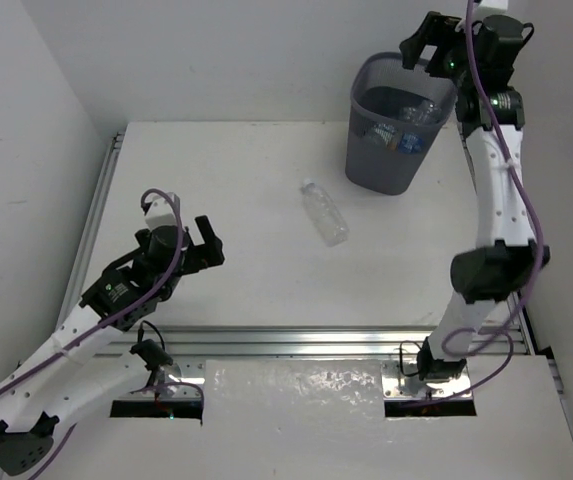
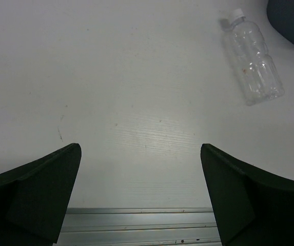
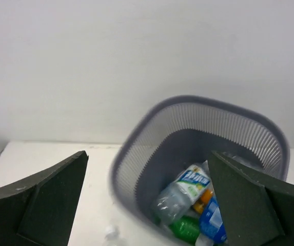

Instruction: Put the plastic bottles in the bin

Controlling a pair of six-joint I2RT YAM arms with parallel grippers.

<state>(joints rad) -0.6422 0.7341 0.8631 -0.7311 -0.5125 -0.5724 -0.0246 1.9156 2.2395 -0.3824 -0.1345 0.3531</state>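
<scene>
The bin (image 1: pixel 378 165), a dark grey mesh wastebasket, stands at the far right of the table. Inside it lie several plastic bottles (image 1: pixel 408 122): a clear one with a green-white label (image 3: pixel 180 192), a green one (image 3: pixel 185 228), an orange one (image 3: pixel 203 201) and a blue-labelled one (image 3: pixel 211 220). One clear bottle (image 1: pixel 324 212) with a white cap lies on its side on the table, left of the bin. My right gripper (image 1: pixel 424 42) hangs open above the bin's rim (image 3: pixel 136 154), nothing between its fingers. My left gripper (image 1: pixel 209 243) is open and empty, well left of the lying bottle (image 2: pixel 252 59).
White walls close the table in at the back and on both sides. An aluminium rail (image 1: pixel 316 335) runs across the near edge in front of the arm bases. A corner of the bin (image 2: pixel 293 20) shows at the top right of the left wrist view.
</scene>
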